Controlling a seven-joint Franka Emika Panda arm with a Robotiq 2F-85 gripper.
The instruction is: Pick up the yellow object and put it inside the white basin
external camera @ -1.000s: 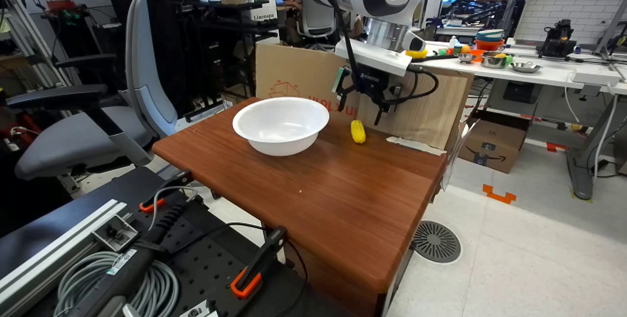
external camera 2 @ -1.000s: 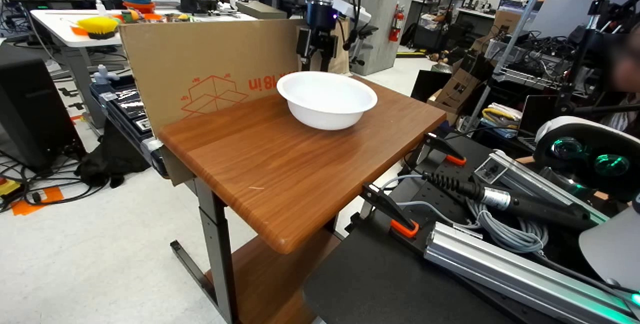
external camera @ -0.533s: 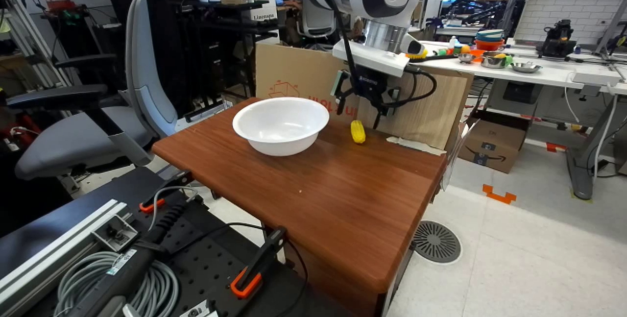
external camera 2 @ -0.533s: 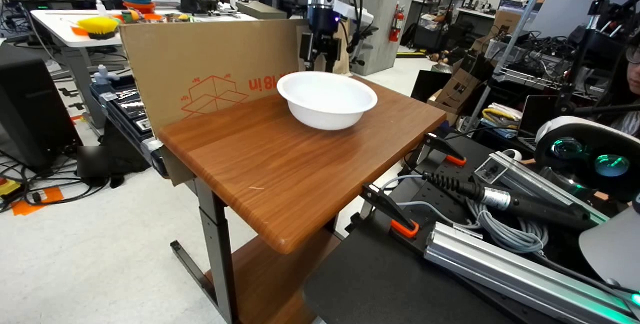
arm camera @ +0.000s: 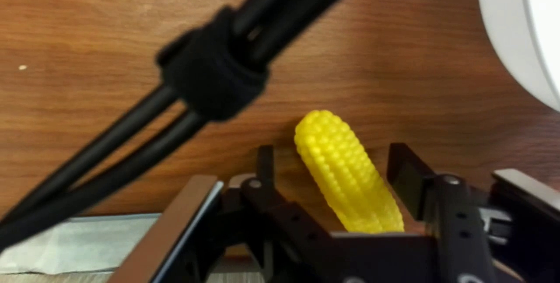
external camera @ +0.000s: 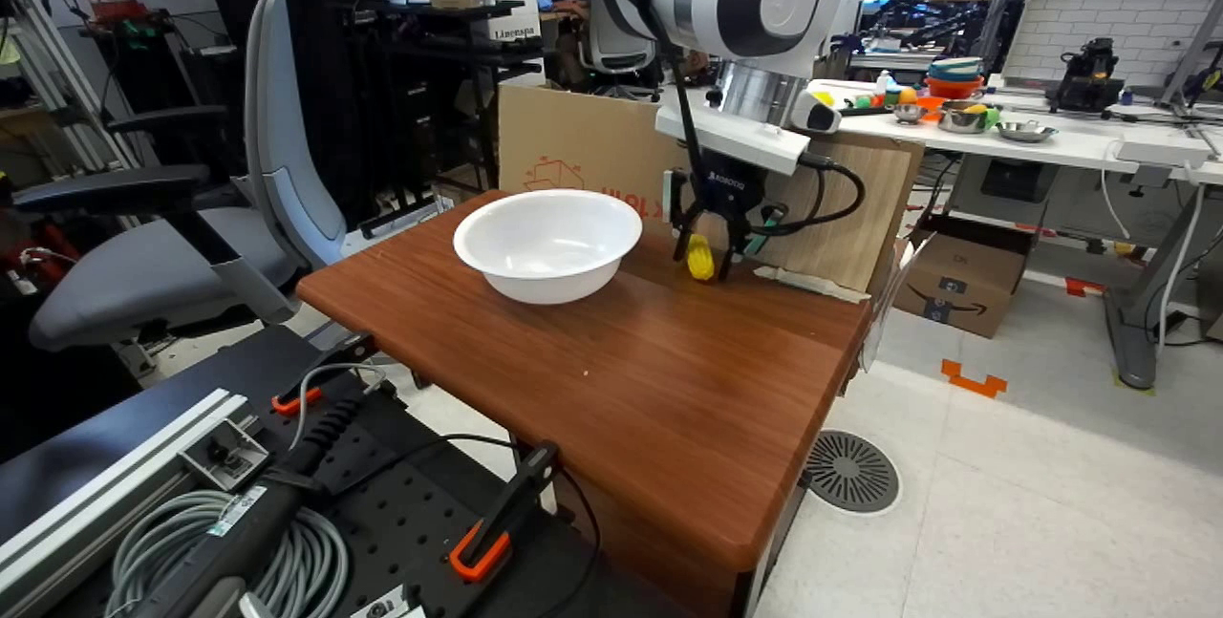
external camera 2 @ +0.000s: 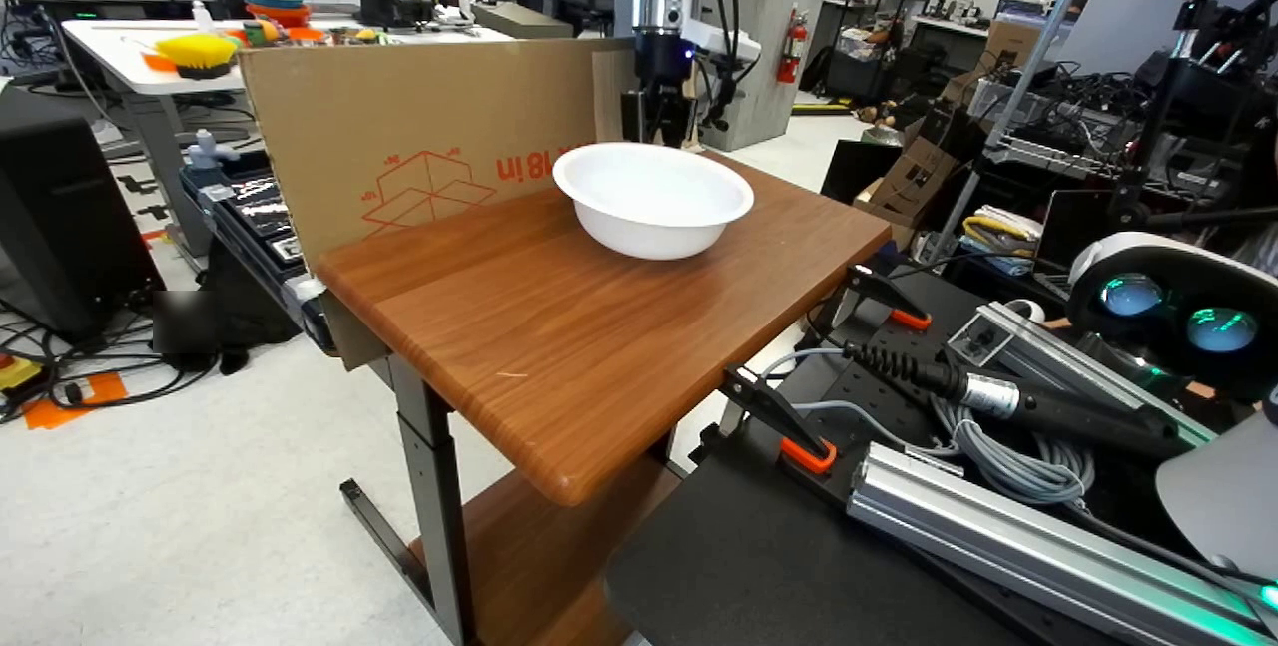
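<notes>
The yellow object (external camera: 700, 261) is a small corn-shaped piece lying on the brown table, right of the white basin (external camera: 547, 260) in an exterior view. In an exterior view the basin (external camera 2: 654, 227) hides it. My gripper (external camera: 703, 265) is down at the table, with one finger on each side of the yellow object. In the wrist view the gripper (arm camera: 332, 156) is open, and the yellow object (arm camera: 350, 178) lies slanted between the fingers, with a gap on both sides. Its lower end is hidden behind the gripper body. The basin's rim (arm camera: 507, 25) shows at the upper right.
A cardboard sheet (external camera 2: 429, 127) and a wood-grain panel (external camera: 841, 207) stand along the table's far edge, close behind the gripper. A torn pale strip (external camera: 812, 284) lies at that edge. Black cables (arm camera: 175, 108) cross the wrist view. Clamps (external camera: 506, 513) grip the near edge.
My gripper has come down onto the yellow object and its fingers now stand on either side of it. The fingertips look closer together in an exterior view. The basin has not moved.
</notes>
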